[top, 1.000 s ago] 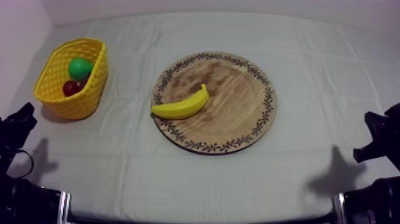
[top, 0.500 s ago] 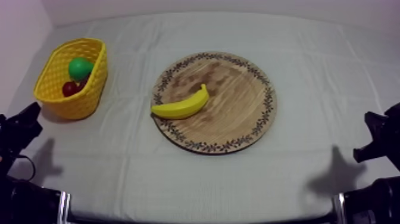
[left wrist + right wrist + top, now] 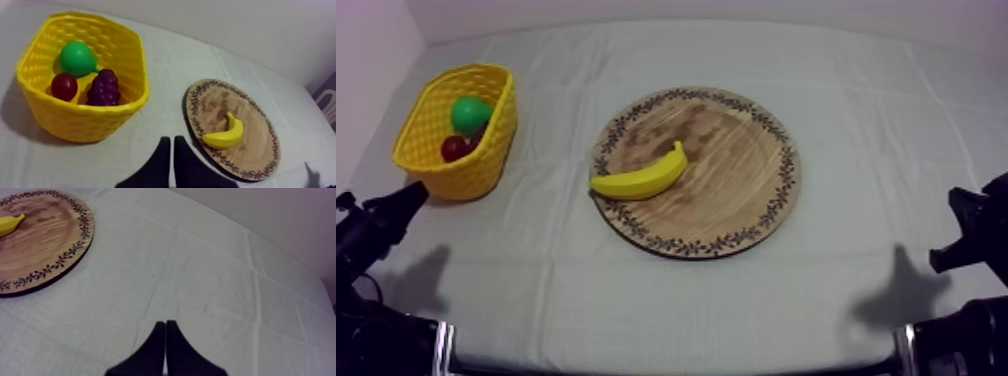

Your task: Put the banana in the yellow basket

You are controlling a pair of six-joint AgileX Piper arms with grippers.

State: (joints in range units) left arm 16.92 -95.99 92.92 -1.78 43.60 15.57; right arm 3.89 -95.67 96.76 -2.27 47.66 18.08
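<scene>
One yellow toy banana (image 3: pixel 641 178) lies loose on the round wooden board with the patterned rim (image 3: pixel 736 200), near the rim on the side facing the yellow woven basket (image 3: pixel 456 178), its stalk angled toward the board's middle. Nothing touches it, so I'd say the pick has not started.

The left arm's fingers (image 3: pixel 162 155) lie pressed together in a narrow wedge, well above the grey-white cloth on the table (image 3: pixel 636 300), near the basket's outer wall and aimed at the gap between basket and board. That arm sits closest to both, so it looks like the one meant for the job; the fingers would need to part before closing on the banana's curved body.

The right arm's fingers (image 3: pixel 159 338) are together too, over bare cloth well apart from the board, seemingly parked out of the way.

Inside the basket sit a green pear (image 3: pixel 76 57), a small red fruit (image 3: pixel 64 86) and a bunch of purple grapes (image 3: pixel 104 87), crowded enough that the banana would probably rest on top.
</scene>
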